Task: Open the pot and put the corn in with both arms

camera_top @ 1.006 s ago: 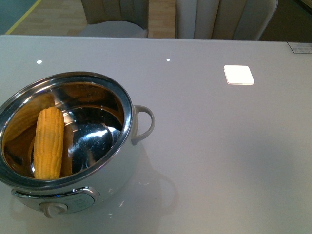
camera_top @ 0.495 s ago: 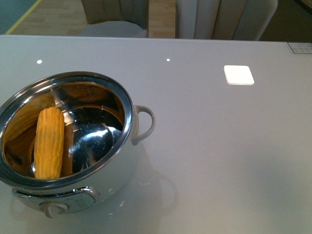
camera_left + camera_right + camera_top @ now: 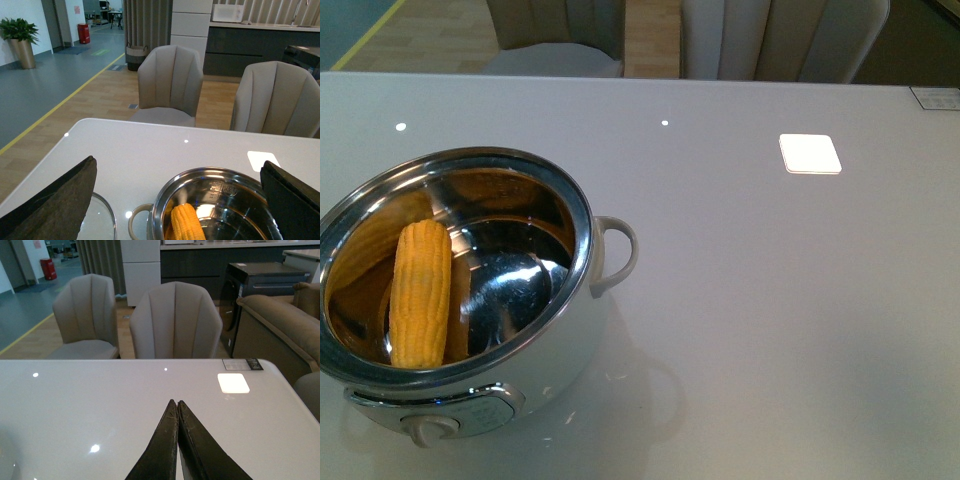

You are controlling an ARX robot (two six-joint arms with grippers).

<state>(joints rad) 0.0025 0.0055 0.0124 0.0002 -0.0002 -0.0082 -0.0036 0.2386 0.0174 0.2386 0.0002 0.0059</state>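
1. Between eight and nine o'clock on the glossy white table (image 3: 770, 330), in the front view, stands the large round white electric pot with a shiny steel interior and rim (image 3: 582, 215); it has no lid on, its white loop side handle (image 3: 617, 255) points to three o'clock, and its front control knob (image 3: 428, 430) points to six.
2. Inside that pot lies the yellow-orange corn cob with rows of kernels (image 3: 421, 293), on the nine o'clock side of the bowl and leaning against the wall; its long axis runs roughly from six to twelve o'clock, the far end tipped slightly toward one.
3. From the left wrist view, the black left gripper (image 3: 180, 200) hangs above the pot with its two dark fingers (image 3: 55, 200) spread wide apart, nothing between them; the cob shows below, end-on toward the camera.
4. Beside the pot in that view, a clear glass lid (image 3: 100, 220) rests flat on the table, partly hidden by one finger.
5. Over bare tabletop, the right gripper (image 3: 177, 410) has its dark fingertips pressed together, holding nothing.
6. At twelve o'clock beyond the table stand two beige upholstered chairs (image 3: 175, 320).
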